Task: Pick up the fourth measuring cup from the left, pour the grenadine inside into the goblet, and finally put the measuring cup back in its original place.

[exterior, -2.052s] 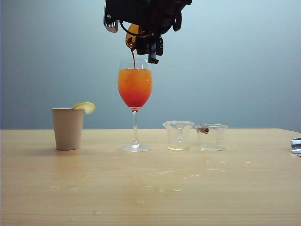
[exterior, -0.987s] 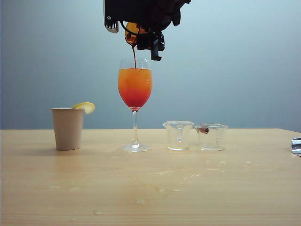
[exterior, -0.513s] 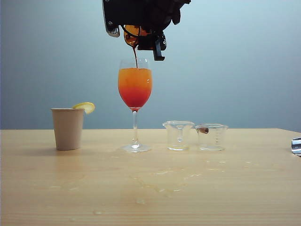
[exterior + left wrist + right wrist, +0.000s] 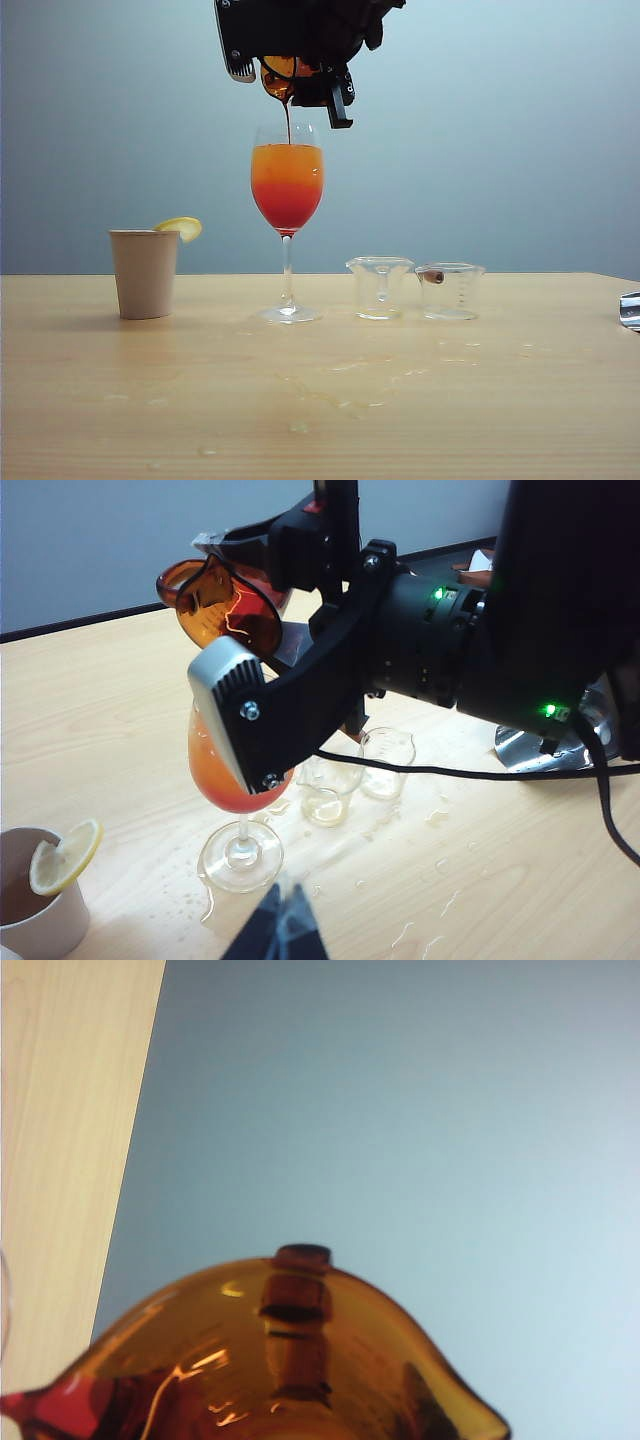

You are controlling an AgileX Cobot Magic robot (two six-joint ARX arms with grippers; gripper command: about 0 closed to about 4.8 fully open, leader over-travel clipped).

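Pouring is in hand: our right end effector (image 4: 300,85) grips the tipped fourth measuring cup (image 4: 225,605) above the goblet (image 4: 287,190), grenadine (image 4: 288,120) streaming in, our left end effector (image 4: 283,930) clenched empty; next we level and return it rightward on the worktop (image 4: 500,400).

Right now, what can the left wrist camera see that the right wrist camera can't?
Only the left wrist view shows the goblet with its orange-red drink, the paper cup with its lemon slice, two clear measuring cups, the right arm, and the left pincer, shut low near the goblet's foot. Only the right wrist view shows red grenadine pooled at the spout. Both show the tipped fourth measuring cup, held by the right pincer above the goblet, and the table.
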